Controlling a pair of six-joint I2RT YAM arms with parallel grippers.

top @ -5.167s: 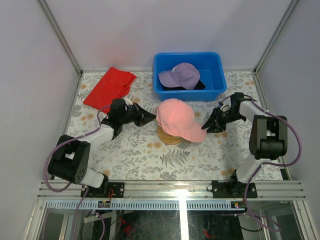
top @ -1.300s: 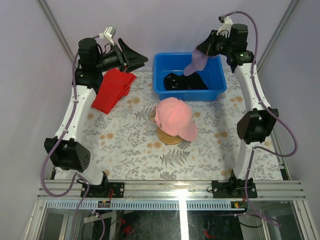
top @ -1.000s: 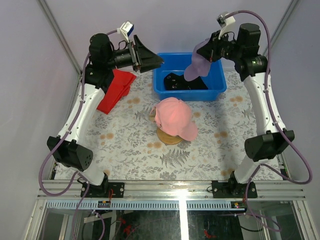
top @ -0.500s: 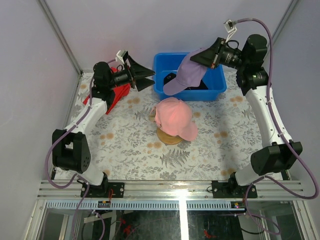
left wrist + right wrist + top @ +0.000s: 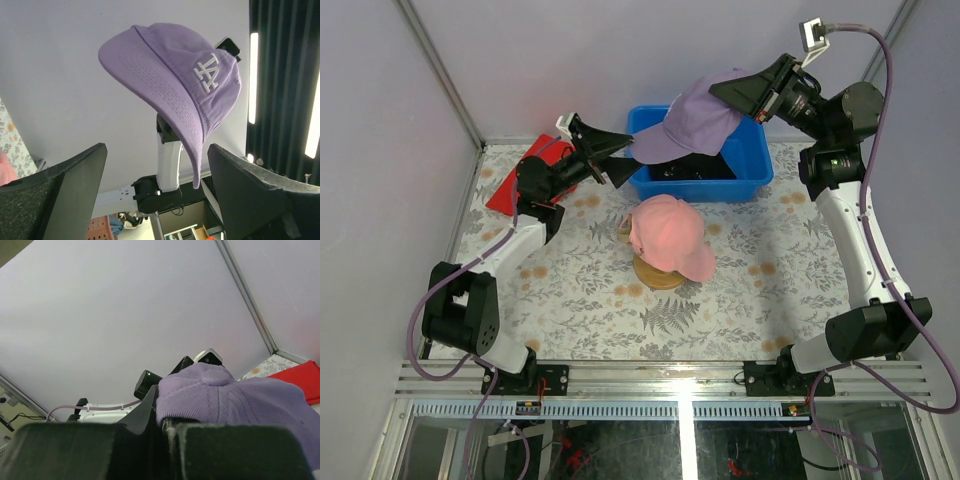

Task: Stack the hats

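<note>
Above our floral tabletop point(image 5: 580, 300) we hold the purple cap point(image 5: 690, 125) raised over the blue bin point(image 5: 756, 166), our right pincer point(image 5: 722, 93) clamped on its edge. Our left pincer point(image 5: 630, 155) gapes apart nearby. Below, the pink cap point(image 5: 665, 235) covers a wooden stand point(image 5: 655, 277).

Black hat point(image 5: 692, 171) mostly behind purple hat point(image 5: 688, 122).

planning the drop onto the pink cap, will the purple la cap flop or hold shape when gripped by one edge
Likely holds its shape: the purple fabric baseball cap, pinched by the jaws of the right gripper, shows a rounded crown and curved brim. Held at one edge and probably light, it may swing when moved.
</note>
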